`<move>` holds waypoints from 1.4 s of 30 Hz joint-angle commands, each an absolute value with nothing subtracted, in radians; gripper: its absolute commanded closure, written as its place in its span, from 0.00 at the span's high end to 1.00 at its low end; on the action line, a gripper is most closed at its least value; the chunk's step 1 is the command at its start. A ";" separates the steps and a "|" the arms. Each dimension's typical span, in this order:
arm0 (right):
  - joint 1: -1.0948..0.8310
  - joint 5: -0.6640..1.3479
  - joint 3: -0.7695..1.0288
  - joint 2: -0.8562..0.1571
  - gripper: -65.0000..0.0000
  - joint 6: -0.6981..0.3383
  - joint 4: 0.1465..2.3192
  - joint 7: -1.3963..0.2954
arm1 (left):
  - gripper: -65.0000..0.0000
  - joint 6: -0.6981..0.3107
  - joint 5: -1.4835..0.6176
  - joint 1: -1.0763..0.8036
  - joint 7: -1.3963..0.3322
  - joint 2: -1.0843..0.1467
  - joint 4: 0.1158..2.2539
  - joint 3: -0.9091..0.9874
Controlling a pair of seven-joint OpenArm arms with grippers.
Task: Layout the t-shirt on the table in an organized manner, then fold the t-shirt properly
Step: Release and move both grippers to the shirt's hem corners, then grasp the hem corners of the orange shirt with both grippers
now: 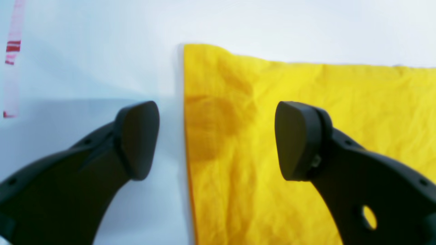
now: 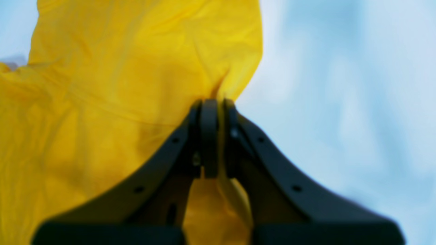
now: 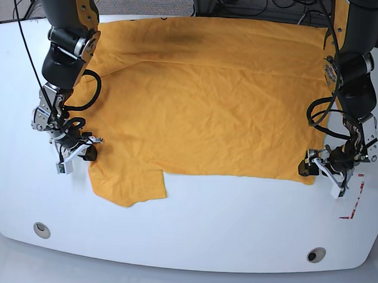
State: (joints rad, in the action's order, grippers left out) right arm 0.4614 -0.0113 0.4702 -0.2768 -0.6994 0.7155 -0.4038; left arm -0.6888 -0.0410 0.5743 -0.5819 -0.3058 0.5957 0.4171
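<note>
Nearest me, the front edge of the glossy white bench (image 3: pixel 191 242) is bare apart from two round grey grommet holes (image 3: pixel 41 229) and a strip of red tape (image 3: pixel 356 197) towards its front right corner. Just beyond lies the plain orange-yellow cotton t-shirt (image 3: pixel 209 105), spread nearly flat from mid-bench to the far edge, one sleeve poking out towards the front left.

My left end effector (image 1: pixel 217 139) is released — jaws wide, straddling the shirt's straight edge near the right side of the bench, one pad over bare bench and one over cloth, holding nothing. I judge that corner is not yet laid where I want it.

My right end effector (image 2: pixel 215 105) is clenched on a pinch of yellow fabric at the opposite side — probably to draw the sleeve flat.
</note>
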 commanded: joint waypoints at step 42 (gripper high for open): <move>0.473 -0.031 0.463 -0.291 0.00 -0.698 1.015 -0.562 | 0.00 -0.690 -0.044 0.547 -0.682 -0.245 0.966 0.346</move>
